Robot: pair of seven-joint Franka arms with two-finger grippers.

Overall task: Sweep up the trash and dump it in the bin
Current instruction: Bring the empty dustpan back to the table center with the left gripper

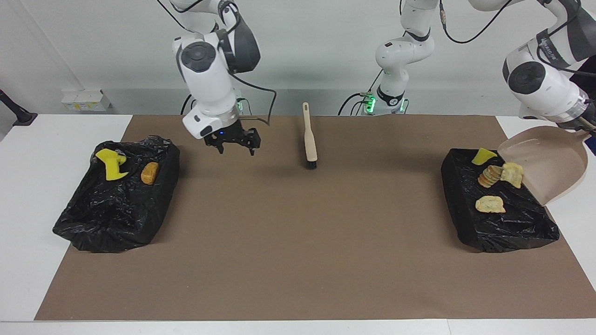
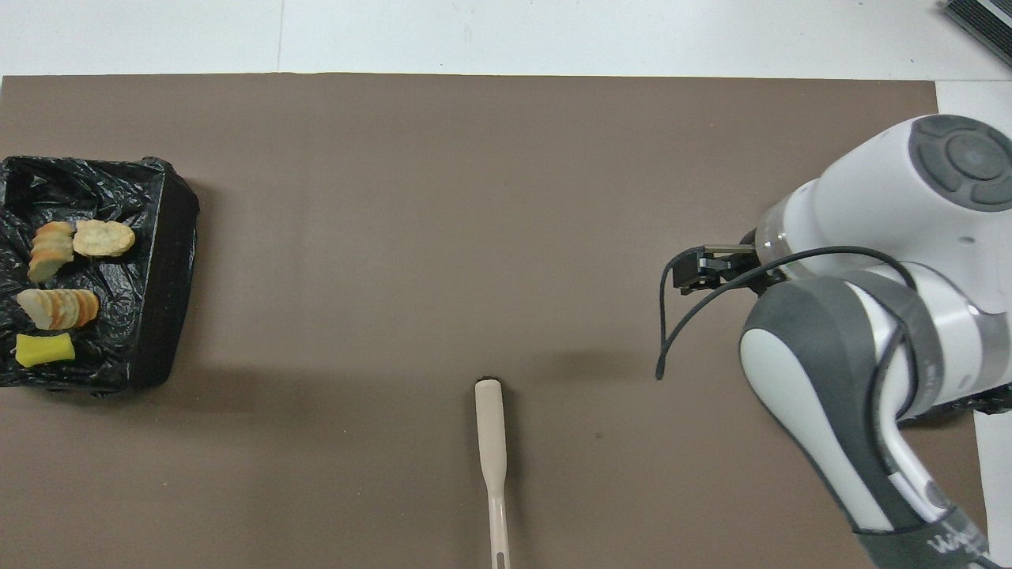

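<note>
The beige dustpan (image 1: 545,167) hangs steeply tilted and bare over the edge of the black-lined bin (image 1: 503,232) at the left arm's end. My left gripper (image 1: 590,135) is shut on its handle. Trash lies in that bin: a yellow sponge (image 1: 483,156) (image 2: 43,349) and three bread-like lumps (image 1: 490,204) (image 2: 103,237). My right gripper (image 1: 231,142) hovers open and holds nothing, over the mat beside the other bin (image 1: 107,218). That bin holds a yellow toy-like thing and a brown lump (image 1: 150,172).
The beige brush (image 1: 309,139) (image 2: 492,450) lies flat on the brown mat (image 1: 298,242), midway between the bins and close to the robots. In the overhead view the right arm covers the bin at its end.
</note>
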